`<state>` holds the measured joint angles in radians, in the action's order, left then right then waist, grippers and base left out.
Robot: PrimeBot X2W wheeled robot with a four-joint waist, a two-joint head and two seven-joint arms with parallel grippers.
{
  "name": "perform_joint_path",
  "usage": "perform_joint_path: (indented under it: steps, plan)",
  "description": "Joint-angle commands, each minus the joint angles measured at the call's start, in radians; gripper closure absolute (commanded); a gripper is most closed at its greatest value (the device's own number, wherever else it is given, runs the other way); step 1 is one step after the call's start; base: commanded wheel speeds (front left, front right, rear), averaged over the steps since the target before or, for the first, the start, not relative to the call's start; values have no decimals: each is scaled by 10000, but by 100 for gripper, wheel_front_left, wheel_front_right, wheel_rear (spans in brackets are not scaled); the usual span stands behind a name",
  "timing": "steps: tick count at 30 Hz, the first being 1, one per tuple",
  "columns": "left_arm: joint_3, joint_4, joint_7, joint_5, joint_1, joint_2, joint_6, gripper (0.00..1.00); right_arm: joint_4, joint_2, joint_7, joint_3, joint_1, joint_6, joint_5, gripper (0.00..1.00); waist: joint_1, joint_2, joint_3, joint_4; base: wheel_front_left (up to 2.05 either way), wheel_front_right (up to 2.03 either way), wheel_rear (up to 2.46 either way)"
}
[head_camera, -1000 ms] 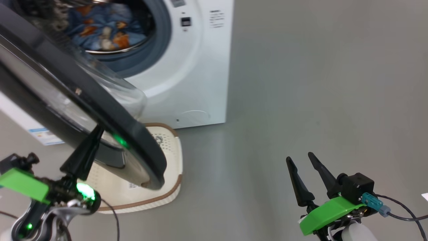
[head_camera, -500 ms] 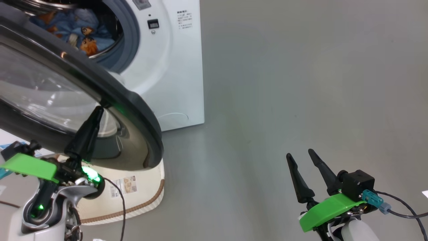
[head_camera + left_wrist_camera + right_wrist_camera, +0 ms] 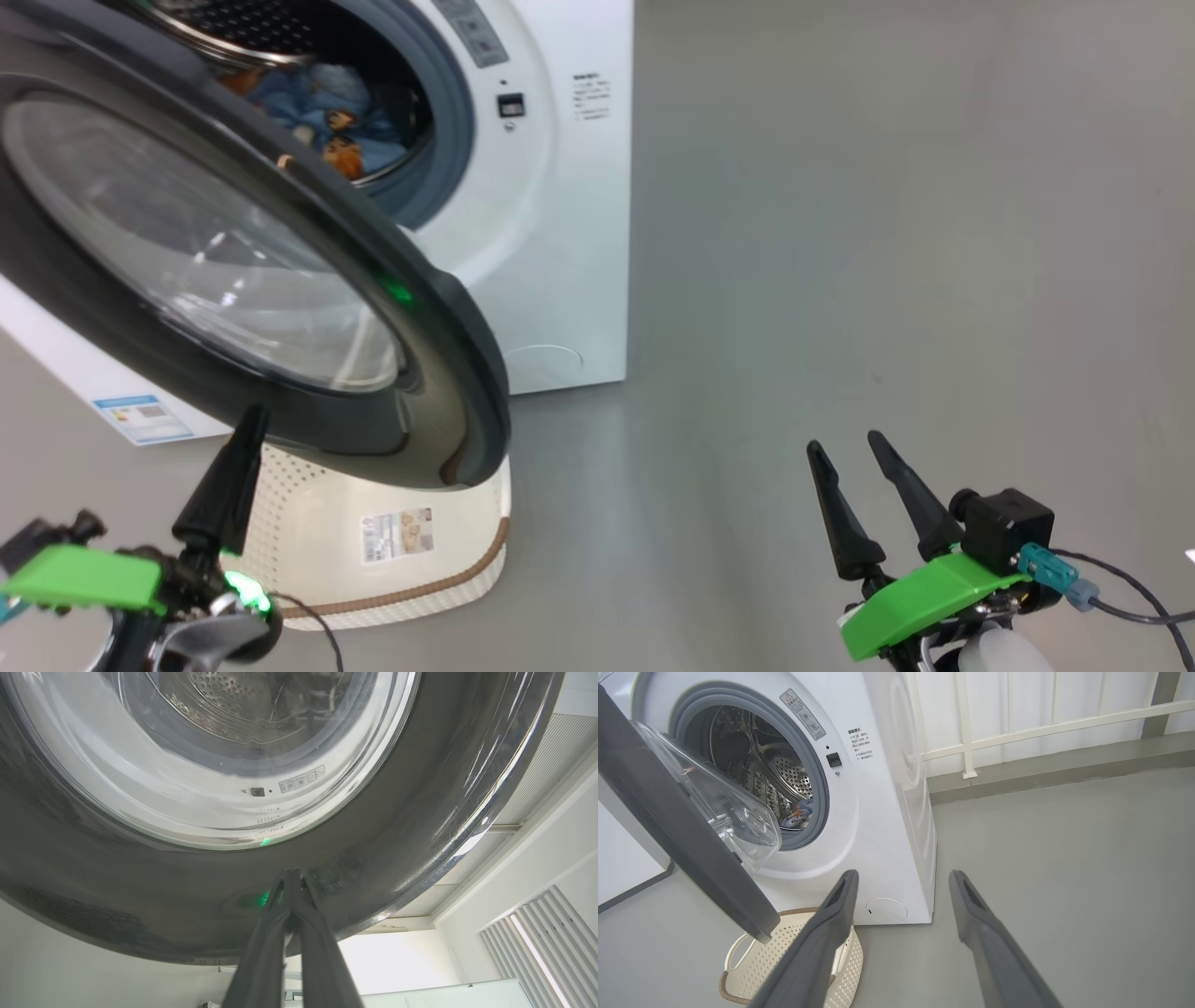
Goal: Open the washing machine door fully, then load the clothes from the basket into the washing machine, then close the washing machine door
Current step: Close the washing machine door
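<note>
Jaws: left gripper [image 3: 250, 425] was pinched fully closed, empty. Right gripper [image 3: 845, 444] had its fingers spread wide, also empty.

Head view: left gripper sat at 7 o'clock, its closed tips pointing up at the lower edge of the door [image 3: 439, 317], on the black ring. In the left wrist view the left gripper [image 3: 292, 873] was right at the ring [image 3: 140, 896], below the glass window. Couldn't tell if it was touching or just short.

Right gripper hung at 5 o'clock over grey floor [image 3: 840, 233], well apart from everything.

Door stood part-open, swung out from the washing machine [image 3: 560, 233] toward the camera. It spanned 9 to 11 o'clock, with its lower edge over the basket [image 3: 317, 532].

Washing machine sat at 12 o'clock, grey seal and steel drum [image 3: 233, 28] exposed.

Clothes [image 3: 327, 112] lay low inside the drum, blue fabric with orange patches, visible past the door's upper edge at 11 o'clock.

Basket stood on the floor at 7 o'clock, just in front of the machine, label [image 3: 399, 534] facing the camera.

Right wrist view: washing machine [image 3: 878, 812] at 11 o'clock, door [image 3: 668, 812] at 9, clothes [image 3: 798, 812] in the drum [image 3: 784, 770], basket [image 3: 784, 952] at 7, partly behind one finger of the right gripper [image 3: 903, 877].
</note>
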<state>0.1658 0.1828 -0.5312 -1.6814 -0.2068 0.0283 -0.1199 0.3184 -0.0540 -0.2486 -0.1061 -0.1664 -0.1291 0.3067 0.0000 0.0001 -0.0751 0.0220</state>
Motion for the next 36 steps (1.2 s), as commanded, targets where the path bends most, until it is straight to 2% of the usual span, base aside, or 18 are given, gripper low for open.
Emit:
perform_joint_path:
  steps: [1, 10, 12, 13, 19, 24, 31, 36]
  plan:
    - [315, -351, 71, -71, -32, 220, -106, 100, -221, 38, -130, -217, -33, -16, 49, 0, 0, -1, 183, -199, 0, 0, 0]
    - [313, -711, 639, -265, 747, 220, -107, 100, -200, 38, -131, -207, 52, -16, 79, 0, 0, -1, 425, -409, 0, 0, 0]
    - [310, -745, 753, -363, 827, 220, -107, 49, -193, 38, -131, -209, 60, -16, 87, 0, 0, -1, 482, -435, 0, 0, 0]
    - [326, -792, 841, -382, 860, 220, -107, 0, -190, 38, -131, -213, 60, -16, 93, 0, 0, -1, 508, -444, 0, 0, 0]
    - [372, -787, 1421, -526, 1084, 220, -107, 0, -189, 38, -131, -261, 64, -16, 138, 0, 0, -1, 640, -458, 0, 0, 0]
    - [573, -1107, 2351, 170, 1179, 220, -107, 0, -230, 38, -131, -250, 80, -16, 129, 0, 0, -1, 686, -483, 0, 0, 0]
    - [216, -1861, 4249, 2665, 1389, 482, -107, 0, -319, 38, -131, -245, 72, -16, 73, 0, 0, -1, 683, -525, 0, 0, 0]
    - [-839, -1925, 6288, 4901, 1724, 1442, -107, 0, -348, 38, -131, -258, 60, -16, 73, 0, 0, -1, 700, -516, 0, 0, 0]
